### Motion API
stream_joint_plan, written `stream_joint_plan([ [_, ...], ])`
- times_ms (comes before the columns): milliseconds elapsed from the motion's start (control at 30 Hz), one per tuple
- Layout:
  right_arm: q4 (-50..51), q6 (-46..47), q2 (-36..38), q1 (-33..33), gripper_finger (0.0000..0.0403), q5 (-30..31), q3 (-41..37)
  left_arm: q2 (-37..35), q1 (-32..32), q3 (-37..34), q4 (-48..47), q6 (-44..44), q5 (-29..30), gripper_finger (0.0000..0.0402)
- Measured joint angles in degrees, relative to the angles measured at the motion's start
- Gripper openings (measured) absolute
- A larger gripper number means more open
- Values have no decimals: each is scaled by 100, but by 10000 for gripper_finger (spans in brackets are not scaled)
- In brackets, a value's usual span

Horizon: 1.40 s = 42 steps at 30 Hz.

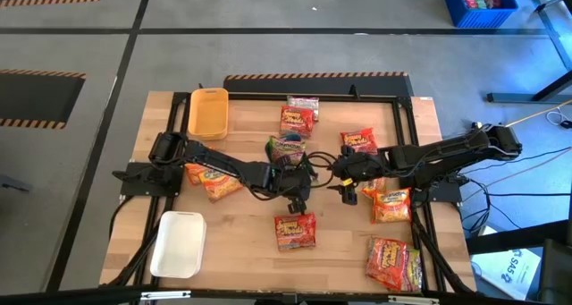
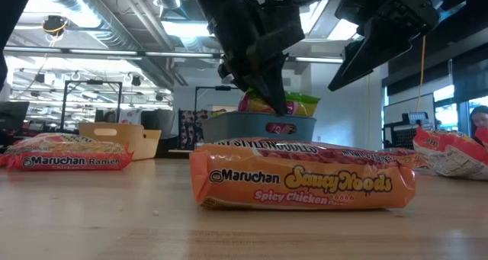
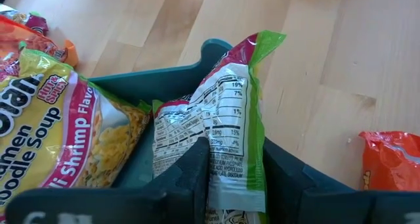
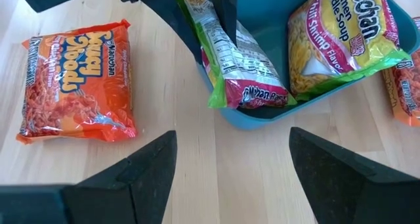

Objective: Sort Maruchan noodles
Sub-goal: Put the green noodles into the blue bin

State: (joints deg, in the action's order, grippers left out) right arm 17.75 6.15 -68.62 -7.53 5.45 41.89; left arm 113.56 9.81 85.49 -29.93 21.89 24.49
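The wooden desk point(image 1: 241, 251) is carrying everything, and the two dark arms are reaching in from its left and right edges toward the middle. Near the far left corner a yellow tray point(image 1: 208, 111) is lying, and near the near left corner a white tray point(image 1: 178, 243) is lying. In the middle of the desk a blue-grey tray point(image 4: 262, 14) is standing.

The Maruchan noodles are lying spread over the desk. An orange Saucy Noods packet point(image 2: 303, 185) is lying flat near the middle of the near edge. Two packets point(image 1: 298, 115) are lying by the far edge, one point(image 1: 358, 141) is lying right of the middle, others point(image 1: 391, 203) are lying under the right arm and at the near right corner point(image 1: 394, 263), and some point(image 1: 211, 181) are lying under the left arm. A Shrimp Flavor packet point(image 4: 341, 43) is leaning inside the blue-grey tray.

The left gripper point(image 4: 205, 17) is hanging over the blue-grey tray, and its jaws are pinching a green-edged packet point(image 3: 226, 125) that is standing on its edge inside the tray, against the tray wall. The right gripper point(image 1: 347, 190) is hovering just beside the tray, toward the right edge, and its jaws are standing spread and holding nothing.
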Motion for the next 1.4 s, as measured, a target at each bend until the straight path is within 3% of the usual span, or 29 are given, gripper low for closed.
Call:
stream_joint_plan([
  [433, -79, 92, 0, 0, 275, -4, 2, -122, 79, -4, -34, -92, 128, 87],
  [1100, -204, -254, 0, 0, 275, -52, 4, -942, 364, -6, -306, -435, 340, 89],
  [1400, -1376, -784, -55, 0, 275, -59, -15, -1164, 530, -4, -554, -643, 619, 73],
])
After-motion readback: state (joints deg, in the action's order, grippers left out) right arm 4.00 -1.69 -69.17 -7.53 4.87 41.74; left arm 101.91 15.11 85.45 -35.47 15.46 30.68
